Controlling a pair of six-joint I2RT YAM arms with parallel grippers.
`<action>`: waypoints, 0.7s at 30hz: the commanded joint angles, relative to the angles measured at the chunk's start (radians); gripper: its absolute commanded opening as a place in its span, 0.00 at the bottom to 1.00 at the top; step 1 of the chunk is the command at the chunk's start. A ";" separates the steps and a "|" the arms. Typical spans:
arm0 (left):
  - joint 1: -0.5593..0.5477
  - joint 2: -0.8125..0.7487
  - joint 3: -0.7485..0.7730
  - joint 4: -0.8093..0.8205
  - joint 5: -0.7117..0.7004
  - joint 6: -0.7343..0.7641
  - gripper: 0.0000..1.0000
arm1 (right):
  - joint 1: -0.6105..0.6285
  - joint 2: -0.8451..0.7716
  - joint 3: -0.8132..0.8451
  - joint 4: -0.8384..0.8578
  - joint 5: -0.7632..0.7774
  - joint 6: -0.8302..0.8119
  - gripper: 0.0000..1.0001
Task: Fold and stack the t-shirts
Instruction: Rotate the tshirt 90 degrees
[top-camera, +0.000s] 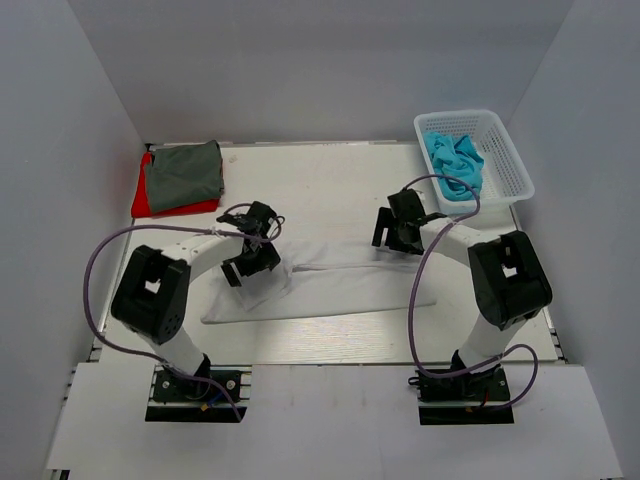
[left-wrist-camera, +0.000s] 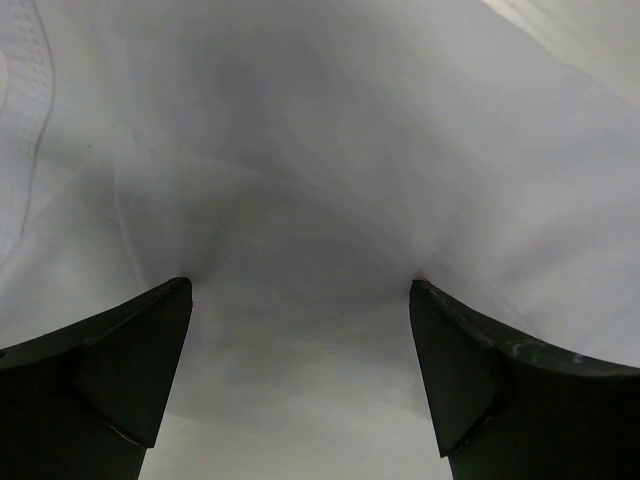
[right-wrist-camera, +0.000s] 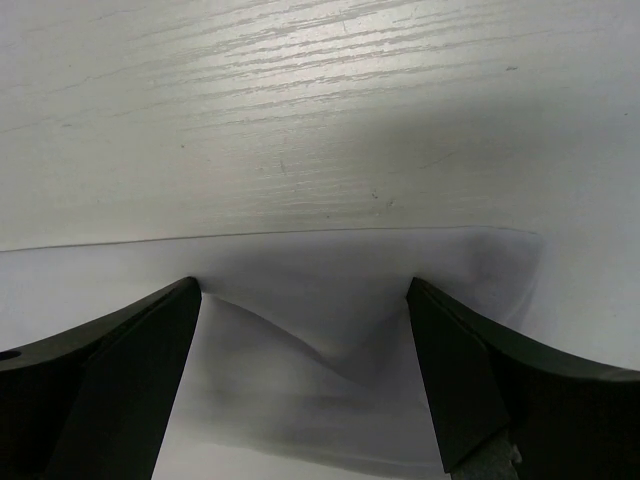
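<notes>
White laminate with a faint wood grain makes up the table (top-camera: 330, 170), and the white t-shirt (top-camera: 340, 285) lies on its middle as a long flat band, folded lengthwise and running left to right.

Both arms reach over this shirt from its near side. The left arm (top-camera: 160, 290) bends in over the shirt's left end, and the right arm (top-camera: 505, 275) over its right end.

Beyond the shirt's right end, at the far corner, stands a white mesh basket (top-camera: 510, 165) with crumpled turquoise t-shirts (top-camera: 455, 165) inside. Beyond the shirt's left end, well apart from it, a dark grey t-shirt (top-camera: 185, 172) lies folded on top of a red t-shirt (top-camera: 145, 200), whose edge shows on the left and near sides.

The left gripper (left-wrist-camera: 300, 290) sits low over the shirt's left part. Its fingers are spread wide and white cloth fills the gap between them, rising in a soft ridge.

The right gripper (right-wrist-camera: 303, 285) is down at the shirt's far edge near the right end. It is also spread wide, both fingertips (right-wrist-camera: 175, 310) lie on the cloth, and a small crease runs between them. Bare table lies just beyond that edge.
</notes>
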 joint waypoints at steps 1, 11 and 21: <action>0.048 0.102 0.045 0.032 0.035 0.008 0.99 | -0.012 -0.022 -0.015 -0.017 0.039 0.027 0.90; 0.082 0.732 0.939 -0.199 0.077 0.158 0.99 | 0.051 -0.317 -0.356 0.004 -0.111 0.161 0.90; 0.082 0.977 1.263 0.219 0.445 0.379 0.99 | 0.278 -0.438 -0.494 0.031 -0.410 0.068 0.90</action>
